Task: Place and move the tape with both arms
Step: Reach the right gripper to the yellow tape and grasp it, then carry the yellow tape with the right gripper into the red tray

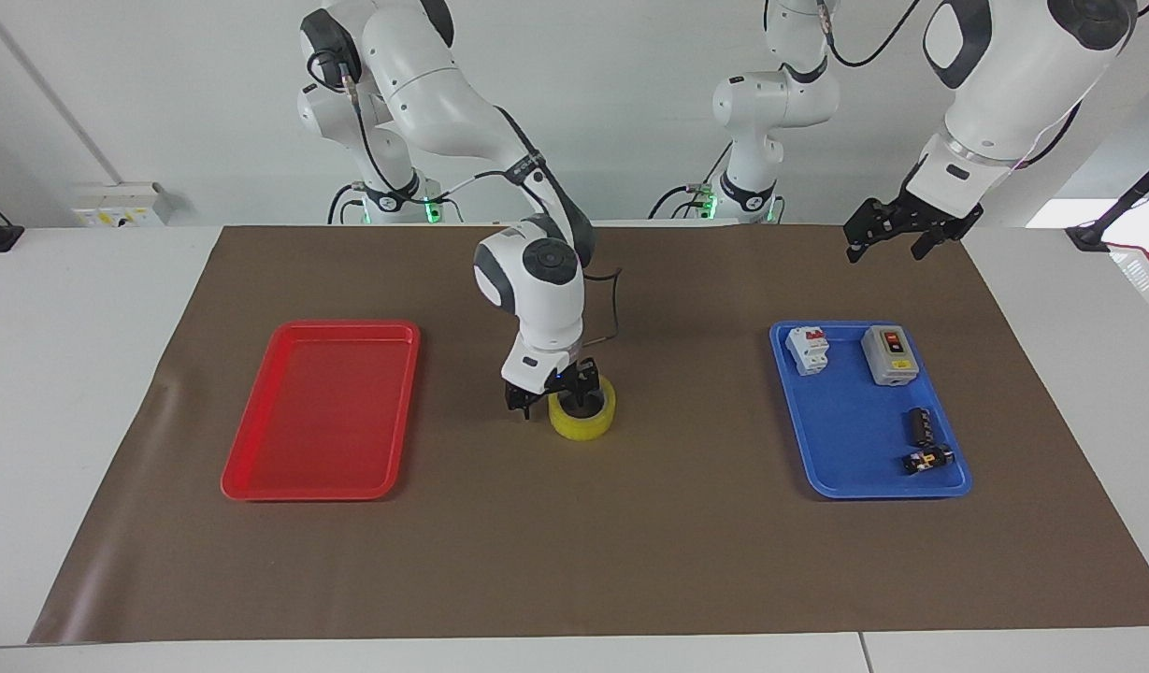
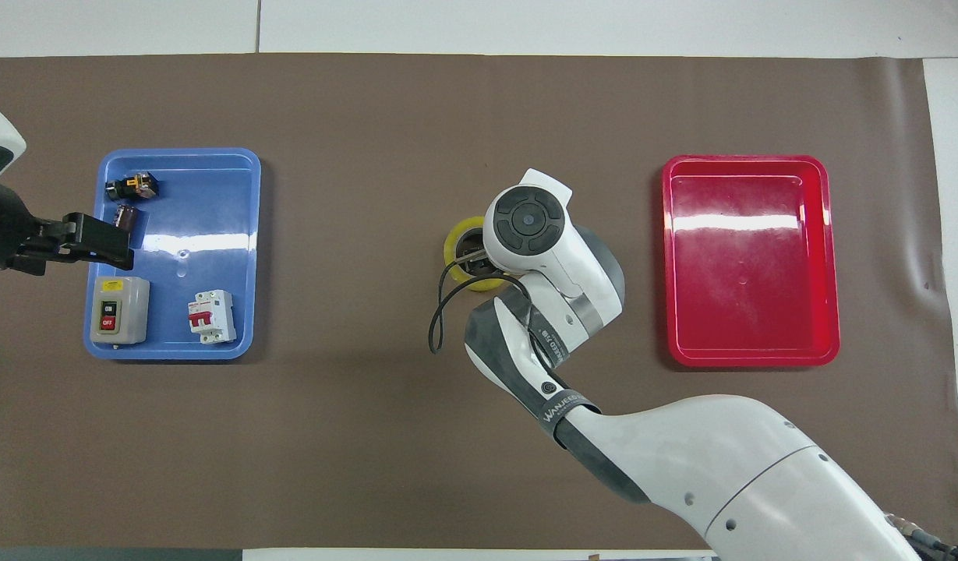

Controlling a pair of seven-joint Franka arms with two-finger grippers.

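Note:
The yellow tape roll (image 1: 583, 422) lies flat on the brown mat, midway between the two trays. My right gripper (image 1: 553, 397) is down at it and open. One finger (image 1: 588, 381) is inside the roll's hole and the other (image 1: 520, 400) is outside the roll, toward the red tray. In the overhead view the right arm's wrist covers part of the tape (image 2: 455, 243). My left gripper (image 1: 887, 245) is open and empty, raised over the blue tray's edge (image 2: 97, 240).
A red tray (image 1: 256, 467) lies empty toward the right arm's end (image 2: 669, 257). A blue tray (image 1: 854, 421) toward the left arm's end holds a grey switch box (image 1: 888, 355), a white breaker (image 1: 807, 350) and small dark parts (image 1: 920, 425). Two smaller white arms (image 1: 752, 121) stand at the back.

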